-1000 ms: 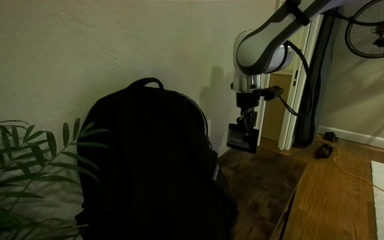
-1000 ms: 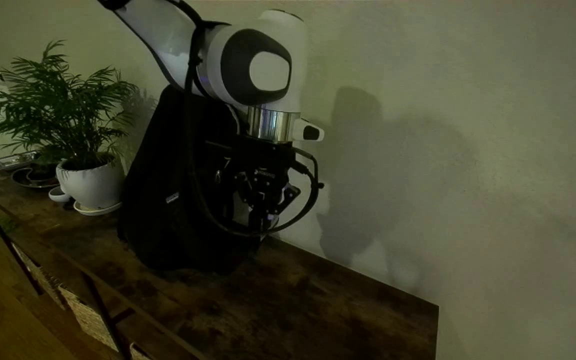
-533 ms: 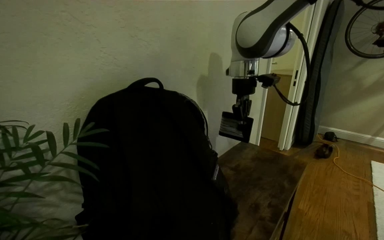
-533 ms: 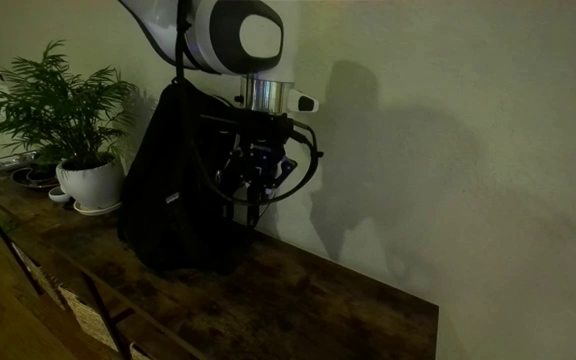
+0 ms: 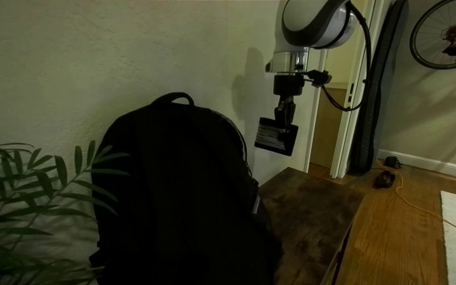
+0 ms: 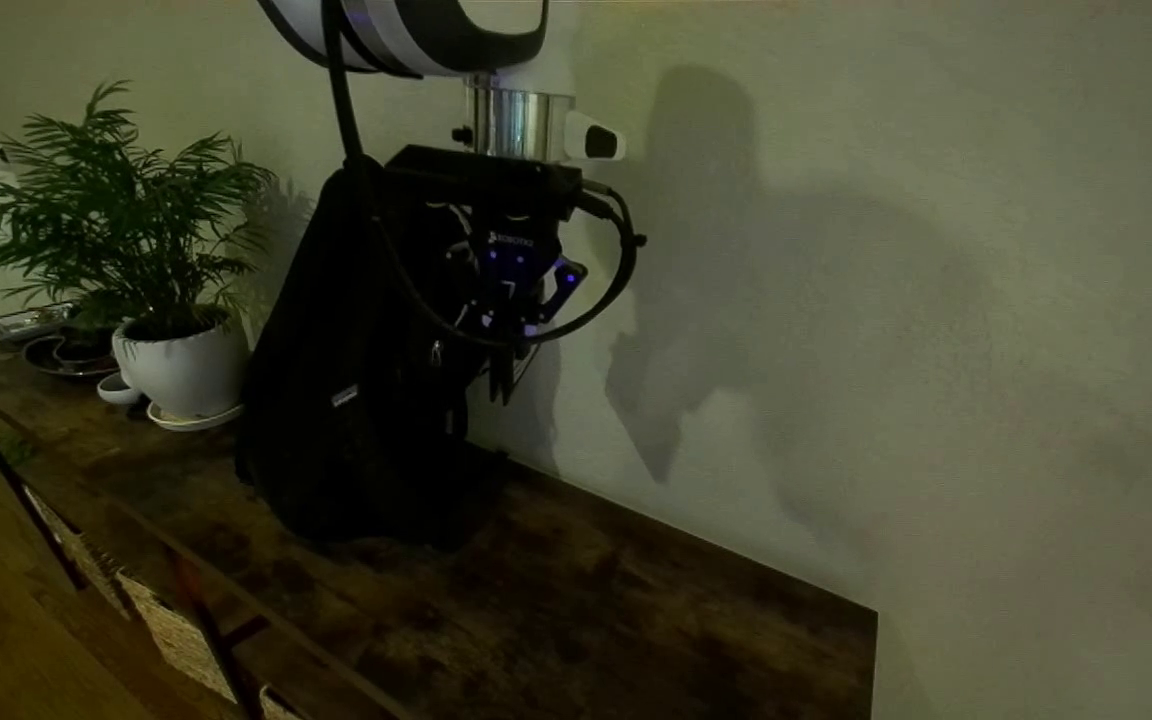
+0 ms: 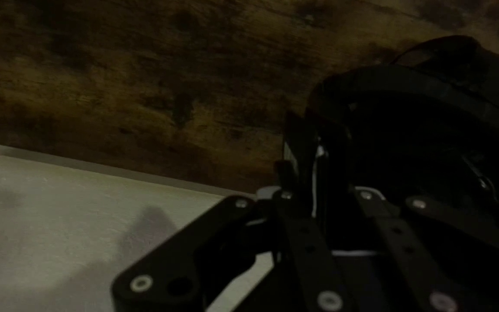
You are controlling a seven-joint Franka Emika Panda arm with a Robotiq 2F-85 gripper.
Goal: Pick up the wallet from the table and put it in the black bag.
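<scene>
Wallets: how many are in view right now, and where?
1: the wallet, gripped in the jaws above the table, outside the black bag. Its inside is too dark in the wrist view to rule out others.

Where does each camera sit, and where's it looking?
An exterior view: near the plant, facing the bag; arm and gripper hang beyond, holding the wallet.
An exterior view: higher than the table, looking down at the bag, the pot beyond; arm and gripper show.
Wrist view: on the wrist, looking down at table, bag and wall; only the robot's gripper shows.
Both exterior views share arm, gripper and bag.
</scene>
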